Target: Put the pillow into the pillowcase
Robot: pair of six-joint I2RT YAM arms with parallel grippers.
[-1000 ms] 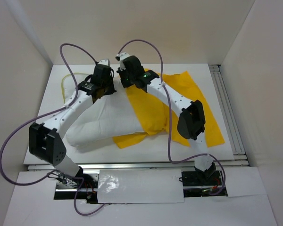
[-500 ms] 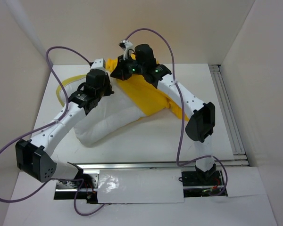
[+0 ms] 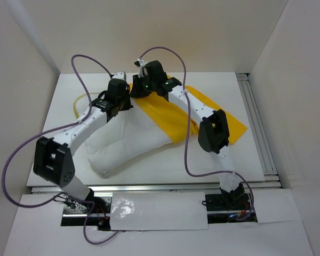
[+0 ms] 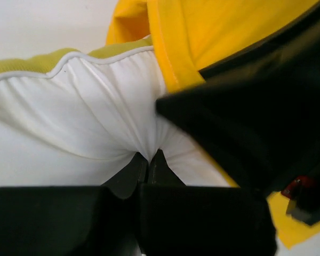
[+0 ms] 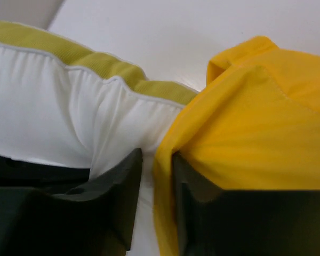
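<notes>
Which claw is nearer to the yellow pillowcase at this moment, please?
Right. The right claw is letting go of the pillowcase hem; the left claw pinches the white pillow just beside it.

A robotics lab cell; plain white walls (image 3: pixel 26 64) box in a white tabletop (image 3: pixel 149 172); aluminium rail (image 3: pixel 256 122); purple cables (image 3: pixel 186 154).

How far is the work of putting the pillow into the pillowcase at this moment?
Done: the pillowcase hem overlaps one corner of the pillow. In hand: the left end effector pinches pillow fabric; the right end effector is letting go of the hem. Left: most of the pillow lies bare, outside the case.
</notes>
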